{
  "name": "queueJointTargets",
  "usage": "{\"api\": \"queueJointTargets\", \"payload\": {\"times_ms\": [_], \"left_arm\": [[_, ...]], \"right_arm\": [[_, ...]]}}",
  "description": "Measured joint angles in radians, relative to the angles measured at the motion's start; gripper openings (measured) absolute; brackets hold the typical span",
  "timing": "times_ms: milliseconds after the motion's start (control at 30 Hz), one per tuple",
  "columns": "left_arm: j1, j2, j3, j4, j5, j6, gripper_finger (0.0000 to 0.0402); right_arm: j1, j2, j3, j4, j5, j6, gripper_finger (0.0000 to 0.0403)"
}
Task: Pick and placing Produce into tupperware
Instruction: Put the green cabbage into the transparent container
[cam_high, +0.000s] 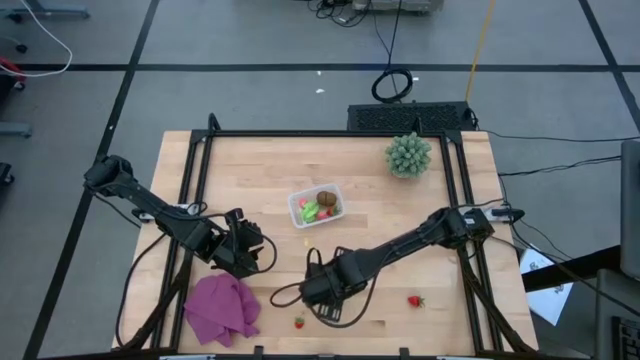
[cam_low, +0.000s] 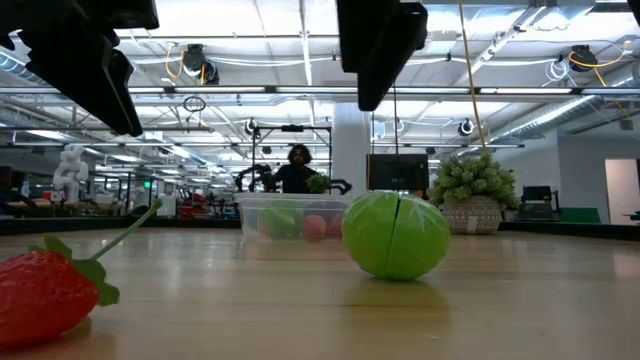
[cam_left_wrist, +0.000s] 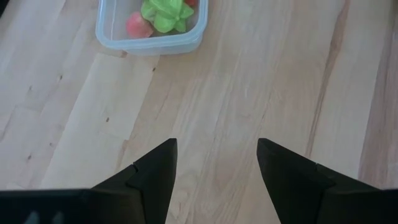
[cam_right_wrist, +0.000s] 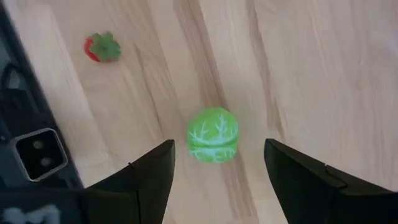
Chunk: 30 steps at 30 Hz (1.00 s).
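The clear tupperware (cam_high: 317, 207) stands mid-table and holds a brown oval, a bright green piece and pink pieces; it also shows in the left wrist view (cam_left_wrist: 151, 37) and the low view (cam_low: 293, 222). A round green vegetable (cam_right_wrist: 213, 135) rests on the wood (cam_low: 396, 235). My right gripper (cam_right_wrist: 219, 143) hangs open above it, a finger on either side, touching nothing. One strawberry (cam_high: 299, 322) lies near the near edge (cam_low: 45, 290), another (cam_high: 415, 300) to the right. My left gripper (cam_left_wrist: 217, 142) is open over bare wood, left of the right one (cam_high: 258, 252).
A purple cloth (cam_high: 222, 308) lies at the near left, close to my left gripper. A spiky pale-green plant (cam_high: 409, 155) stands at the far right in a pot (cam_low: 472, 213). A black frame (cam_high: 300, 135) borders the table. A person (cam_low: 297, 170) shows in the room beyond.
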Motion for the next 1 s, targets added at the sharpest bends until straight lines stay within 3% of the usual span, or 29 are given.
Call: {"api": "queueJointTargets", "payload": {"times_ms": [400,700,833,1000], "left_arm": [[0.000,0.000,0.000,0.000,0.000,0.006,0.0227],[0.000,0.000,0.000,0.000,-0.003,0.007,0.0227],[0.000,0.000,0.000,0.000,-0.003,0.015,0.0227],[0.000,0.000,0.000,0.000,-0.004,0.028,0.0227]], "right_arm": [[-0.004,0.000,0.000,0.040,0.014,0.009,0.0238],[-0.005,0.000,0.000,0.291,0.015,0.042,0.0238],[-0.006,0.000,0.000,0.408,-0.064,0.064,0.0238],[-0.012,0.000,0.000,0.351,-0.143,0.059,0.0238]]}}
